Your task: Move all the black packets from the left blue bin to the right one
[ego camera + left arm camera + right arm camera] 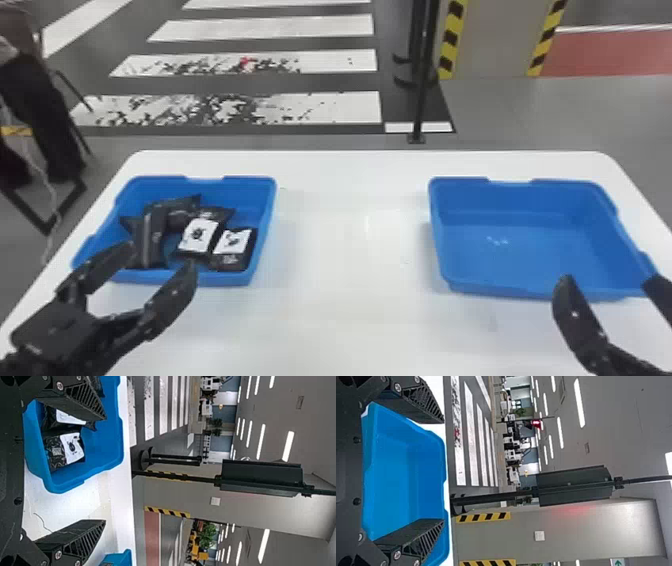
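"What's in the head view?"

"The left blue bin is on a white table, with several black packets inside it. Two with white labels lie toward its right wall. The left gripper is wide, its fingertips at that bin's near rim."

"And the other arm?"

"Well to the right of the left blue bin is the right blue bin. The right gripper is there, by its near rim, also spread wide."

"Left wrist view?"

"Fingers well parted, one in front of the left blue bin, partly covering it. Labelled packets show inside, and a corner of the right blue bin shows apart from it."

"Right wrist view?"

"Fingers wide there too, both partly in front of the right blue bin."
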Tool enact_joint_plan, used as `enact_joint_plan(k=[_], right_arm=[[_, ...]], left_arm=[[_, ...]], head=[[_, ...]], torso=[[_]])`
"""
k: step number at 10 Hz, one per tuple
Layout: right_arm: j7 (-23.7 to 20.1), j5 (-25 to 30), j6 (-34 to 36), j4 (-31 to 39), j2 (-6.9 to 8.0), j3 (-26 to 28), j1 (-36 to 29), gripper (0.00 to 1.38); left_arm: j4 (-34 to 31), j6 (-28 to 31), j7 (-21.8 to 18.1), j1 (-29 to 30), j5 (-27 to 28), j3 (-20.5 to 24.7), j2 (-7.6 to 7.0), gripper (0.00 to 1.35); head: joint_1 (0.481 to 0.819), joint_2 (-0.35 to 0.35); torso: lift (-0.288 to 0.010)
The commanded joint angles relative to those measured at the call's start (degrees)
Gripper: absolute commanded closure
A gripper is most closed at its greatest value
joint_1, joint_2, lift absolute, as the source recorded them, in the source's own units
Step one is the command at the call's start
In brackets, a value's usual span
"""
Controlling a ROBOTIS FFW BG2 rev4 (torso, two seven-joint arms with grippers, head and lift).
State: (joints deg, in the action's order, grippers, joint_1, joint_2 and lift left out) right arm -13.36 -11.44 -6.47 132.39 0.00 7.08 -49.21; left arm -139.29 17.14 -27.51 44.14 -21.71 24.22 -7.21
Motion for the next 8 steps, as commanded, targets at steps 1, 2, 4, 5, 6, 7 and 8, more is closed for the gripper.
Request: enact_joint_plan(k=[1, 2, 4, 5, 6, 7, 8], right_arm=[[0.0, -0.1, 0.0, 0.0, 0.05, 0.0, 0.0, 0.15], [0.0, -0.1, 0.0, 0.0, 0.05, 0.0, 0.0, 0.15], [0.0, -0.1, 0.0, 0.0, 0.05, 0.0, 0.0, 0.15], [0.0, -0.1, 0.0, 0.0, 0.05, 0.0, 0.0, 0.15], [0.0, -0.21, 0.0, -0.14, 0.05, 0.0, 0.0, 0.15], [0.0, -0.55, 0.0, -0.28, 0.05, 0.0, 0.0, 0.15], [0.0, -0.55, 0.0, -0.28, 0.05, 0.0, 0.0, 0.15]], left_arm=[[0.0, 0.01, 0.0, 0.01, 0.0, 0.0, 0.0, 0.14], [0.0, 0.01, 0.0, 0.01, 0.0, 0.0, 0.0, 0.14], [0.0, 0.15, 0.0, 0.01, 0.0, 0.0, 0.0, 0.14], [0.0, 0.15, 0.0, 0.01, 0.0, 0.0, 0.0, 0.14], [0.0, 1.14, 0.08, -0.27, 0.11, 0.0, 0.0, 0.15], [0.14, 3.25, 0.26, -0.97, 0.8, 0.0, -0.09, 0.15], [0.14, 5.92, 0.44, -2.38, 1.48, 0.0, -0.18, 0.15]], head=[[0.695, 0.083], [0.695, 0.083], [0.695, 0.083], [0.695, 0.083], [0.695, 0.083], [0.695, 0.083], [0.695, 0.084]], torso=[[-0.185], [-0.185], [-0.185], [-0.185], [-0.185], [-0.185], [-0.185]])
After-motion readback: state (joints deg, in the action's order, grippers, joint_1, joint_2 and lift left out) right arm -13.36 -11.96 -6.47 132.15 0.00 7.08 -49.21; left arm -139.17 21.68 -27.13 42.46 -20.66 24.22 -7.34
